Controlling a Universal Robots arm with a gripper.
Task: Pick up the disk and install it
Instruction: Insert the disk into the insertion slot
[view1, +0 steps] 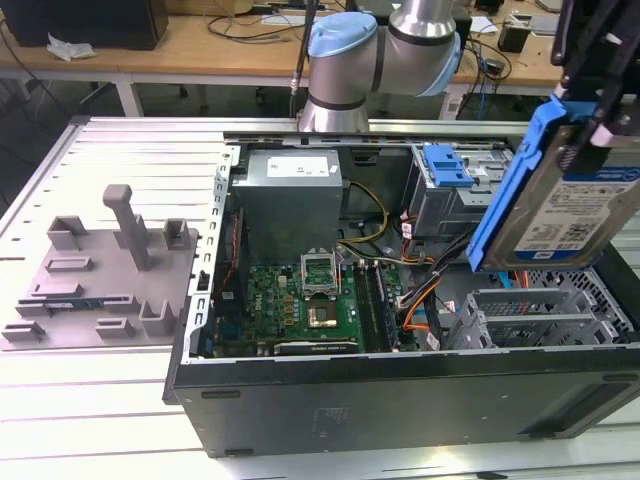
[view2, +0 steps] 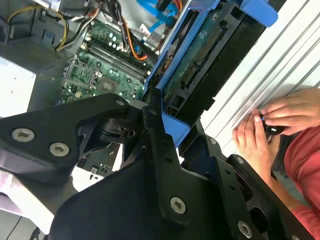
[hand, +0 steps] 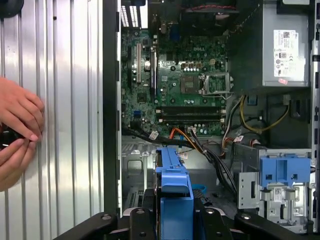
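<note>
1. Gripper (view1: 598, 115), closest to the exterior camera, is half open around the disk (view1: 575, 200) and holds it on edge.
2. Disk hangs directly above the drive cage (view1: 530, 315), with its long axis steeply tilted.

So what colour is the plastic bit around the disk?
Bright blue; the bracket around the disk shows best in the exterior view.

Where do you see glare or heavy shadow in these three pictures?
In the first wrist view, bright streaks of glare run along the ribbed table, while the computer case has shadowed corners inside; in the second wrist view the gripper, half open around the disk, is a dark mass; in the exterior view the disk is evenly lit.
</note>
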